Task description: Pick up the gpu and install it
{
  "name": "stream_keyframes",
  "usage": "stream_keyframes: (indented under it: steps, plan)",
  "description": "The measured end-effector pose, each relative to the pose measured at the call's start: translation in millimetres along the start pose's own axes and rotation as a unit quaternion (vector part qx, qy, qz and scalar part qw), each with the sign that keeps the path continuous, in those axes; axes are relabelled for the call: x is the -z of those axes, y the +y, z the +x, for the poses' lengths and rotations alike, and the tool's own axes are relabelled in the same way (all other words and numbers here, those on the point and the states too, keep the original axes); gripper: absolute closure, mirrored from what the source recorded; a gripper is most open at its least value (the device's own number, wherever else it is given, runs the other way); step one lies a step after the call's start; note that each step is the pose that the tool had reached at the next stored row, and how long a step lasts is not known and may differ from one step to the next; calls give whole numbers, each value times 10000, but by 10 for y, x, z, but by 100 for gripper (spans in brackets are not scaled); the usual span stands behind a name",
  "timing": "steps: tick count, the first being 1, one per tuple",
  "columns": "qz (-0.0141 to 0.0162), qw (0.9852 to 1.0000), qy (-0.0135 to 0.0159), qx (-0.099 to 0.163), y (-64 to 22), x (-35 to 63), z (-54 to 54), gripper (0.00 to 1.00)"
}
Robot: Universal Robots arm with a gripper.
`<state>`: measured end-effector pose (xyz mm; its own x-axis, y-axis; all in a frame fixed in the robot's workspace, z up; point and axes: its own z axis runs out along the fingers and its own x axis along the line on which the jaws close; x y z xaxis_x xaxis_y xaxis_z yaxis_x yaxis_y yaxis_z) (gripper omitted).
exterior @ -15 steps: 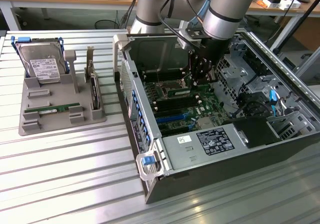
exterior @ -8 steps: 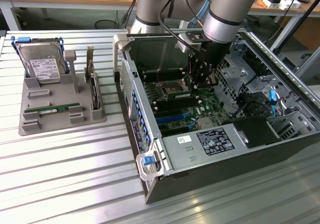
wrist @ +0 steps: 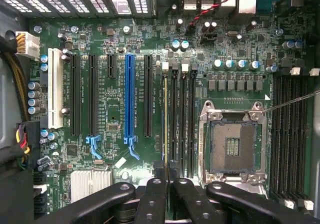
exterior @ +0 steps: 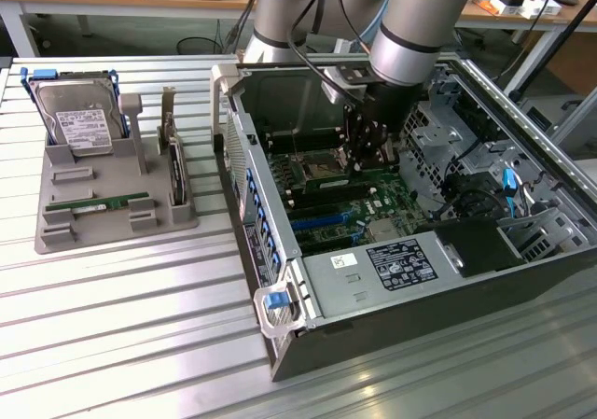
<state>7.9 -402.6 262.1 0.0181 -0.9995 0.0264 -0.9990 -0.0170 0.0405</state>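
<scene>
Inside computer case (exterior: 280,279), jaws (wrist: 166,184) pinch RAM stick (wrist: 165,119) edge-on.

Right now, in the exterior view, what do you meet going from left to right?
Silver hard drive in blue rails → green stick lying in the grey holder → upright dark card → open computer case → gripper over the motherboard.

Matt black tool (wrist: 167,194) links, glossy green motherboard (wrist: 115,109), ribbed metal table (exterior: 121,307).
</scene>
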Motion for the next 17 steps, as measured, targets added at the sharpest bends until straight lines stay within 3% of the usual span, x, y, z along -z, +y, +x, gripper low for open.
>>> stream_keyframes:
  steps: [4,13,17]
  plan:
    - [-2,10000,4,-71,45,-38,-2,88]
    - [-4,9999,32,-127,64,-93,-4,88]
    - [-4,9999,63,-131,64,-123,-4,88]
